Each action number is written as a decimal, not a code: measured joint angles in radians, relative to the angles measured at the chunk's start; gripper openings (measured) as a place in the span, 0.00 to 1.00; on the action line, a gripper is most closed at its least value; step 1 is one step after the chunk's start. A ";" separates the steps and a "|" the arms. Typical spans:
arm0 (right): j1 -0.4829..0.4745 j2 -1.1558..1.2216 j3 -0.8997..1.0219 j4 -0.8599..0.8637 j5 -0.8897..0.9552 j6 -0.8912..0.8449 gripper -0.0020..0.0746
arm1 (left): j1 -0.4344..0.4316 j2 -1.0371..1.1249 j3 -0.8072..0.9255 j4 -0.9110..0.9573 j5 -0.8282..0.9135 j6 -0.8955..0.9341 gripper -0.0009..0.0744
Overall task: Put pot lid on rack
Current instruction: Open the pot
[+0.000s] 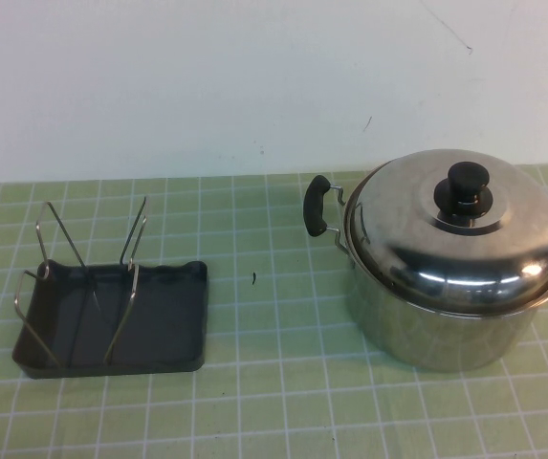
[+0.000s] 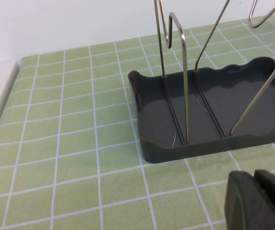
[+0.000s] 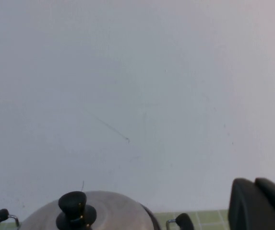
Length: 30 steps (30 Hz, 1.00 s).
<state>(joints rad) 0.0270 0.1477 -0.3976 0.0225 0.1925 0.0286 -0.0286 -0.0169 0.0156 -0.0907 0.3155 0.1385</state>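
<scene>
Right gripper (image 3: 259,203) is seen only as a dark finger edge in its wrist view; neither arm appears in the high view. It is closed, holding nothing. Pot lid (image 1: 455,229) is seated on the pot (image 1: 427,325) at the table's right side, knob (image 1: 464,186) up, ahead of and below the right gripper, so the right arm is judged nearer. Left gripper (image 2: 257,201), also closed, is held just beside the rack (image 1: 111,316), well apart from the lid.
</scene>
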 joint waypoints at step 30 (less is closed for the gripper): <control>0.448 1.164 -0.111 0.026 -1.025 -0.117 0.68 | 0.000 0.000 0.000 0.000 0.000 0.000 0.01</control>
<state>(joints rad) 0.4748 1.3115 -0.5083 0.0485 -0.8321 -0.0880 -0.0286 -0.0169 0.0156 -0.0907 0.3155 0.1381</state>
